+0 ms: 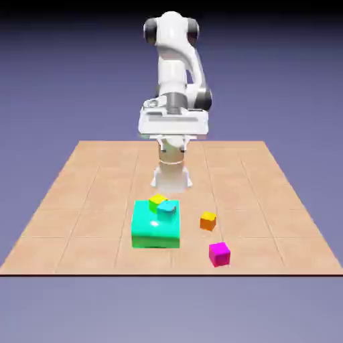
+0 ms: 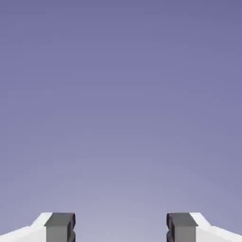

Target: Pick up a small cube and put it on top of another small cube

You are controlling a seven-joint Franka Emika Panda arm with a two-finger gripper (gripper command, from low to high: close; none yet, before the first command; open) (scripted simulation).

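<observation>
Fingers (image 2: 120,229) spread apart and empty should descend squarely over the magenta cube (image 1: 219,254) at the bench's (image 1: 80,201) lower right, clear of the orange cube (image 1: 208,220) just above it.

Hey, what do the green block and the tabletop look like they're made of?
The green block looks like glossy plastic: a flat, even colour with a pale highlight on its top. The tabletop looks like matte terracotta-coloured tile or wood panels, judging by its faint grid of seams. Everything is rendered, so both are guesses.
</observation>
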